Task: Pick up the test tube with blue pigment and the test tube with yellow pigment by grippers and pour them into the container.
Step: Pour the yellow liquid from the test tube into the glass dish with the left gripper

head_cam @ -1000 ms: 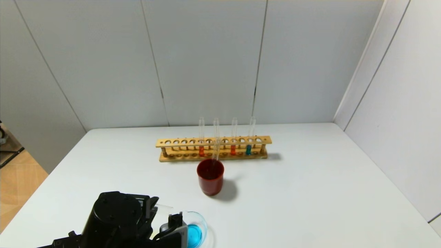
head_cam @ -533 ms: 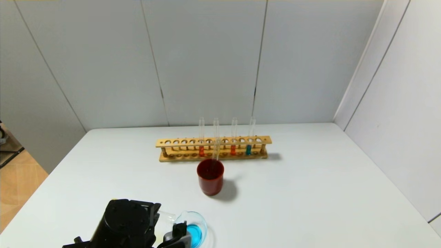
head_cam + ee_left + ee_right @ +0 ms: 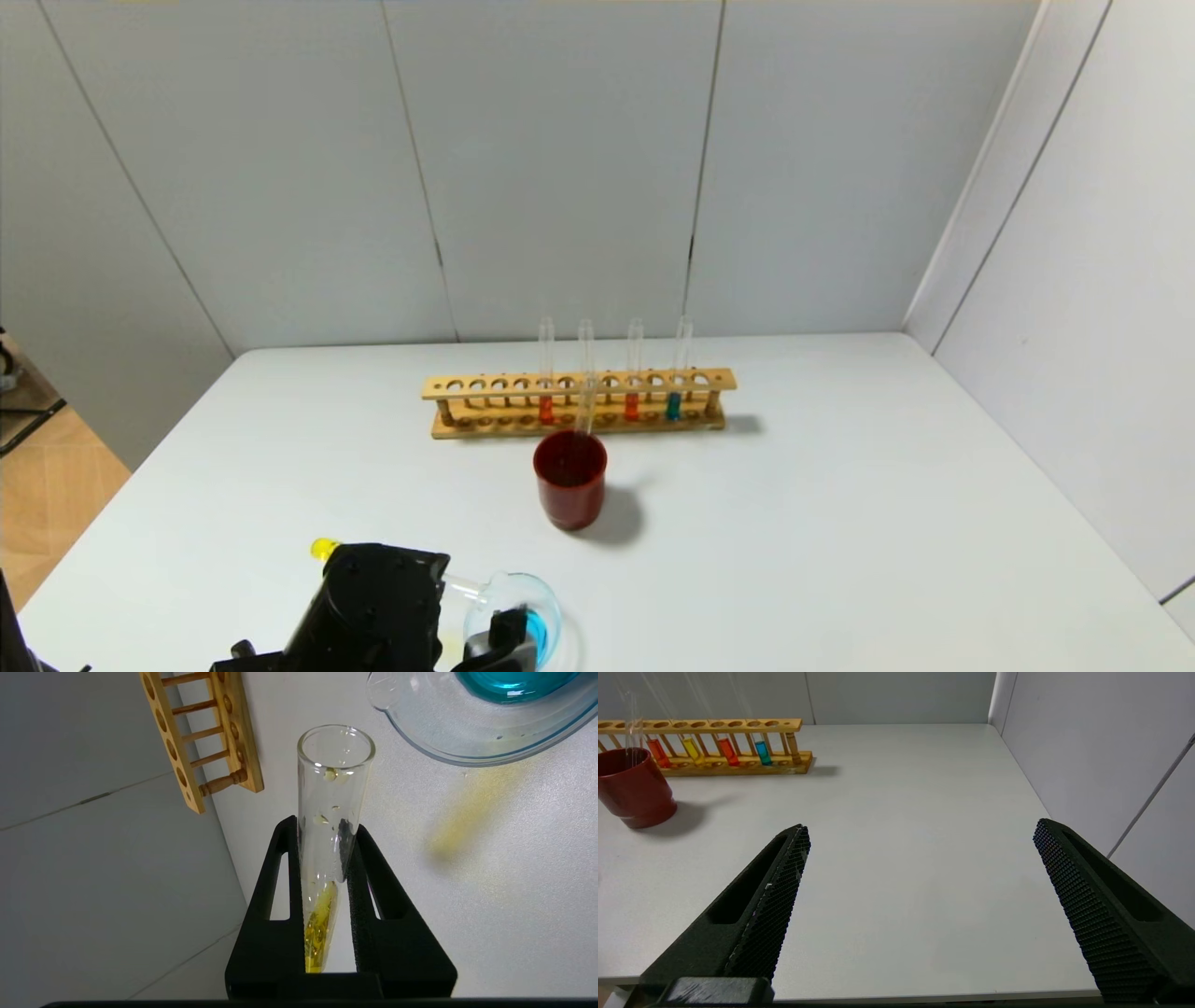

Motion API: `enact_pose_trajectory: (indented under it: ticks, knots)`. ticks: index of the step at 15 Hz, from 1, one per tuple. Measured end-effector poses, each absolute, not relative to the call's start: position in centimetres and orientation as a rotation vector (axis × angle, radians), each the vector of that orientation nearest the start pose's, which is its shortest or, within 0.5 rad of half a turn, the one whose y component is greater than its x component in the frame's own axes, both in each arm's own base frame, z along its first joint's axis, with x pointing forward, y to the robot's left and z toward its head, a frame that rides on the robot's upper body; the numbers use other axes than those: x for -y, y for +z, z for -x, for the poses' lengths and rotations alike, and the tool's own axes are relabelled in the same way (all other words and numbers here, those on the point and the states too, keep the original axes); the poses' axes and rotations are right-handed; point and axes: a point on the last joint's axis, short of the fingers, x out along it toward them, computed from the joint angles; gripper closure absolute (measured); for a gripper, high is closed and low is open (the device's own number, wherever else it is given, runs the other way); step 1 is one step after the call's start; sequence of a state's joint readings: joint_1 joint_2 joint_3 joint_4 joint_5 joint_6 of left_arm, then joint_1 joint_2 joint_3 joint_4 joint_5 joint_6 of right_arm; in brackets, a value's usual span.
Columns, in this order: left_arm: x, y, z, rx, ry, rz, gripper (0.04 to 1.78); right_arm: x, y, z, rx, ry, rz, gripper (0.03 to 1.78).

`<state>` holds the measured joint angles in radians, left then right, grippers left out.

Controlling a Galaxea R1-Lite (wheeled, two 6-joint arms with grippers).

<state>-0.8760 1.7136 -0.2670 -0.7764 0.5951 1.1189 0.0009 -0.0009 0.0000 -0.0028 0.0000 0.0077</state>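
1. From the head we look forward and down over the table (image 3: 840,523), with the rack (image 3: 579,403) far off near the wall and the left gripper (image 3: 439,616) at the near bottom edge.
2. From the left wrist we look along the fingers (image 3: 373,896), very close to the tube (image 3: 332,812), the beaker (image 3: 467,742) rim just beyond.
3. From the right wrist we look low across the table (image 3: 901,835) between wide-apart fingers (image 3: 770,905) towards the far wall.
4. All three views share the rack (image 3: 705,746); head and right wrist share the cup (image 3: 633,788).

White table (image 3: 840,523), grey panelled walls (image 3: 560,168), perhaps wooden floor (image 3: 47,485)
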Motion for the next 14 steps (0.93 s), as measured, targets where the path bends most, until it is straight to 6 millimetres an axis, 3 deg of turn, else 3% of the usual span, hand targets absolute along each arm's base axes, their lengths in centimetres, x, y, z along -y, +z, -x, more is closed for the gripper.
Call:
enact_pose_trajectory:
  ticks: [14]
  knots:
    - [16.39, 7.18, -14.83, -0.249, -0.580, -1.739, 1.49, 0.00, 7.57, 2.29, 0.004, 0.002, -0.008, 0.06]
